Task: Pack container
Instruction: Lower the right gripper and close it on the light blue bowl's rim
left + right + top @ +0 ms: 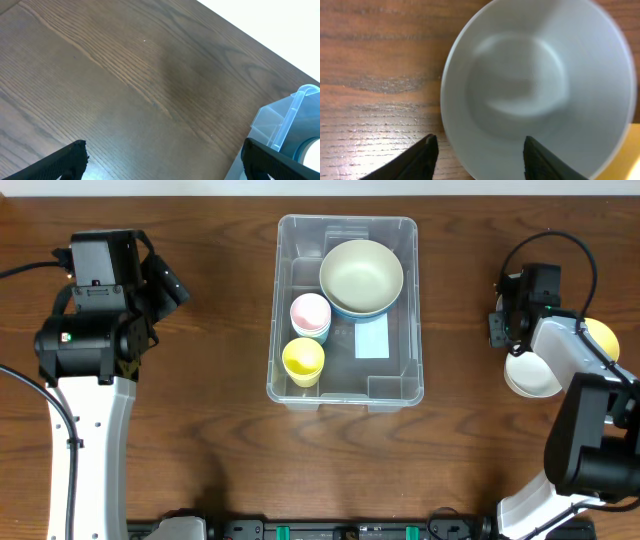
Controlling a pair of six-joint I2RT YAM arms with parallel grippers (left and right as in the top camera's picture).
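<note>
The container (408, 300) is a large clear bin at the table's middle, with a pale blue label (372, 338) on its base. It holds a big pale green bowl (361, 275), a pink cup (310, 313) and a yellow cup (303, 360). My right gripper (510, 340) is open at the right. In the right wrist view its fingers (480, 157) straddle the near rim of a white bowl (535, 85), one finger outside it and one over its inside. My left gripper (172, 285) is open and empty over bare wood, left of the container. The container's corner shows in the left wrist view (292, 117).
The white bowl (530, 377) sits on the table at the right, with a yellow bowl (603, 335) touching or just beside it. The yellow bowl's edge shows in the right wrist view (622, 162). The table's far edge runs just behind the container.
</note>
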